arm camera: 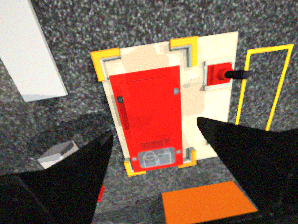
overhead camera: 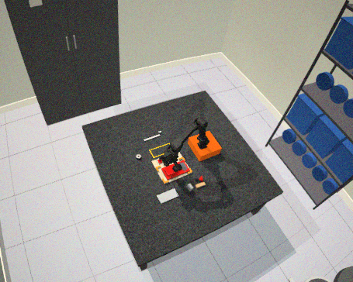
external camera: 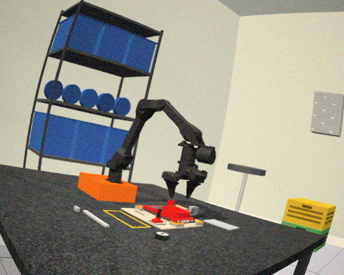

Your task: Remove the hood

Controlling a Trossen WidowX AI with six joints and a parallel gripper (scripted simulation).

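Observation:
The toy car's red body (overhead camera: pixel 169 171) (external camera: pixel 178 213) (arm camera: pixel 150 90) sits on a cream board (arm camera: pixel 220 45) with yellow corner brackets. The hood appears as part of the car's red top; its edges are hard to tell apart. A grey detailed patch (arm camera: pixel 156 158) shows at one end of the red top. My gripper (external camera: pixel 180 197) (arm camera: pixel 154 127) is open and empty, pointing down above the car, with the fingertips appearing on either side of the red body in the wrist view. The marked area is a yellow outline (overhead camera: pixel 159 146) (external camera: pixel 118 219) (arm camera: pixel 270 48) on the table beside the board; nothing lies inside it.
A red piece with a black upright stick (external camera: pixel 157 220) (arm camera: pixel 218 73) stands on the board. A white plate (overhead camera: pixel 167 196) (external camera: pixel 220 224) (arm camera: pixel 30 50), a grey block (overhead camera: pixel 190 187) (external camera: pixel 193 210) (arm camera: pixel 59 154), a white bar (overhead camera: pixel 151 137) (external camera: pixel 96 218) and a disc (overhead camera: pixel 138 156) (external camera: pixel 162 236) lie around it.

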